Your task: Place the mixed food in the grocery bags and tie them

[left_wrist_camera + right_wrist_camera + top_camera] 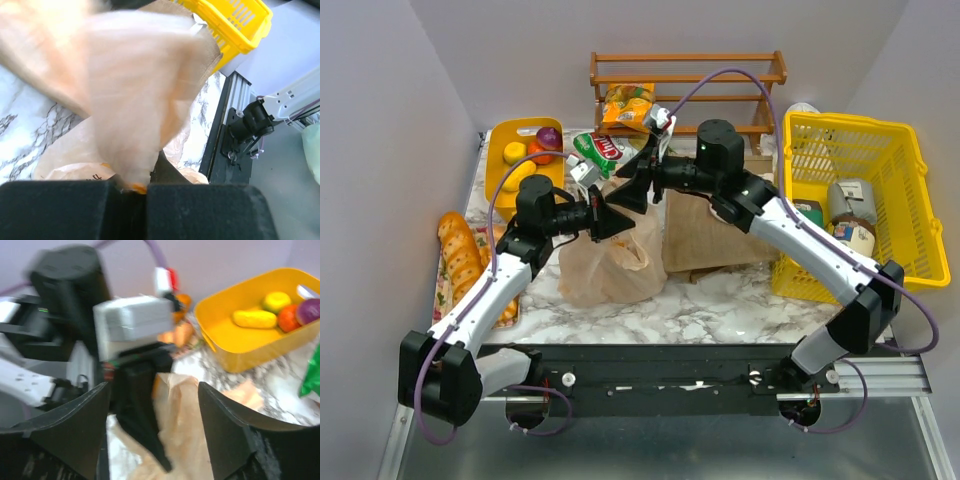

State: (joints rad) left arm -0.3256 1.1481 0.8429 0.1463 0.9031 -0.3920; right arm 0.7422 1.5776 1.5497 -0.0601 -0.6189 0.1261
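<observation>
Blurred peach bag apparently hides its contents.

Your top camera looks down from behind the arms. Both wrist cameras look closely at the thin translucent peach-orange plastic bag: it is at the left jaws and beyond the right jaws.
</observation>
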